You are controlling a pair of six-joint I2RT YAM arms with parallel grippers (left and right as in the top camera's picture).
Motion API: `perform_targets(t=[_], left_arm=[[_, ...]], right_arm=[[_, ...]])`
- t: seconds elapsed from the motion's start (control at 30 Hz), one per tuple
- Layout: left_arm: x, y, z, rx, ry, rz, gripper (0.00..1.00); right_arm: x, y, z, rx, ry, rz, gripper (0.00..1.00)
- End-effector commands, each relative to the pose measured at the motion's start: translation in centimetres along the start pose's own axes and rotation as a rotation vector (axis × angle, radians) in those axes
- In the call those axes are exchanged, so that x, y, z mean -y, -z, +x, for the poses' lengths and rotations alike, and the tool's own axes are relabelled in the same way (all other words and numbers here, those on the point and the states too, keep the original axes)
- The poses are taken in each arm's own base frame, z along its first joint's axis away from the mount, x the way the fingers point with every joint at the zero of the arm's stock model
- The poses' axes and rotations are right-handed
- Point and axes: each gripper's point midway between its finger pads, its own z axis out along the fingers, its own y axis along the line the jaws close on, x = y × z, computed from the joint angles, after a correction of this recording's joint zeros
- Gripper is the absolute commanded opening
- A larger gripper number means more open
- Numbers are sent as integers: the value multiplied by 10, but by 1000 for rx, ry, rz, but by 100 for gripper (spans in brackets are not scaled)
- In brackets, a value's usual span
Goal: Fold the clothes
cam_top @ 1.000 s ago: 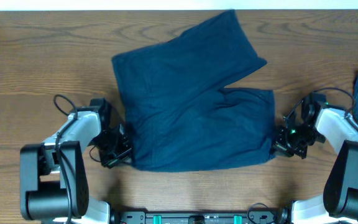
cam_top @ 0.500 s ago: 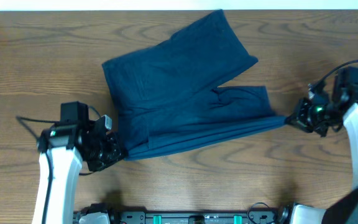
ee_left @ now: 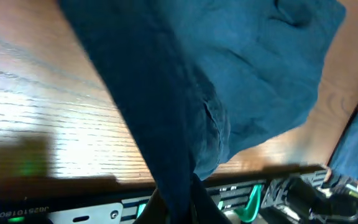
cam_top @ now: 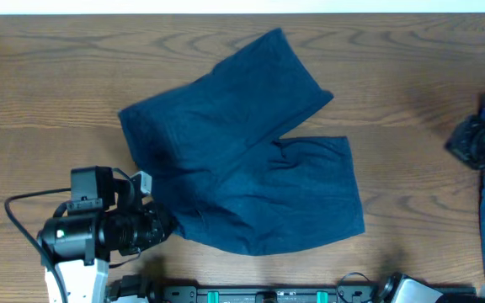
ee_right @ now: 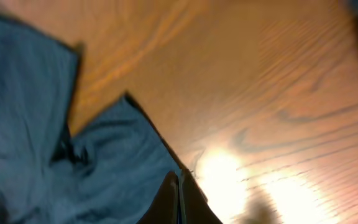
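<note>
Raised at lower left, the left gripper (cam_top: 165, 224) pinches a corner of the navy shorts (cam_top: 242, 151). The right gripper (cam_top: 455, 145), at the right edge, is pressed together, well apart from them.

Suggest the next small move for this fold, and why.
Probably open the right fingers and bring them to the hem of the dark navy-blue fabric shorts. They are shut on nothing, well apart from the cloth, while the left fingers pinch its near-left corner, so only one end is held.
</note>
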Motion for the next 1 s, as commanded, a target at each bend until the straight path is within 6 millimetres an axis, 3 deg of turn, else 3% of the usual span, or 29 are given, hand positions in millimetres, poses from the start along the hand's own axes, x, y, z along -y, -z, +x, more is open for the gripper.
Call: perform_targets(t=[0.0,0.13,0.37,0.47,0.6,0.8,0.97], left_arm=[[12,5,1,10,-62,32,6],[2,5,-1,18,-61,-23,6],[-2,5,-2,22,-61,-46,6],[-2,5,-2,22,-61,-46,6],[-1,5,-3,25,-62,-46,6],[-1,5,-4,28,-64,-45,6],[-1,5,-5,32,-66,-44,6]], right_arm=[[-10,17,-1,35,-2,-25,1],[-17,-12,28,-89,49,-15,5],[24,-90,122,-430,62,161,45],[37,-112,152,-520,28,168,50],[31,-134,182,-587,47,38,61],[45,-151,220,-647,11,21,63],[45,-163,239,-658,-7,-38,53]])
